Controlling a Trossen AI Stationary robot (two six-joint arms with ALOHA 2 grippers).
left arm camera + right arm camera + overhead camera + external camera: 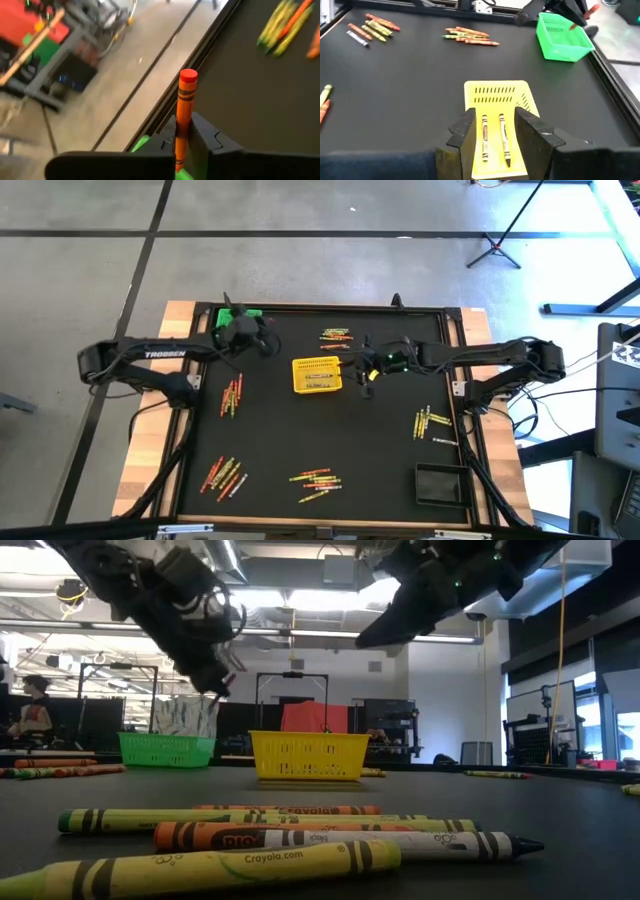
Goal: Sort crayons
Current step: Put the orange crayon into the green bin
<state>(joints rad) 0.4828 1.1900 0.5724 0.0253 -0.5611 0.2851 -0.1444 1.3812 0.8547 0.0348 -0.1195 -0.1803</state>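
My left gripper [243, 330] hangs at the green basket [240, 314] in the table's far left corner, shut on an orange crayon [187, 95]. Seen from the right wrist, that crayon [592, 9] hangs above the green basket [564, 37]. My right gripper [492, 131] hovers open at the right end of the yellow basket [496, 95] at the table's middle. Two crayons [504, 137] lie on that basket's floor. Nothing is between the right fingers. My left gripper pinches the orange crayon between its two fingers [206, 134], on the crayon's lower part [182, 131]. The crayon lies along the fingers and sticks out past their tips, with its blunt end [188, 76] foremost. It is lifted clear of the table.
Loose crayon piles lie on the black mat: far middle [335, 335], left [232, 395], near left [225, 475], near middle [315, 480] and right [432, 423]. A black basket [440, 483] stands at the near right. Raised rails edge the mat.
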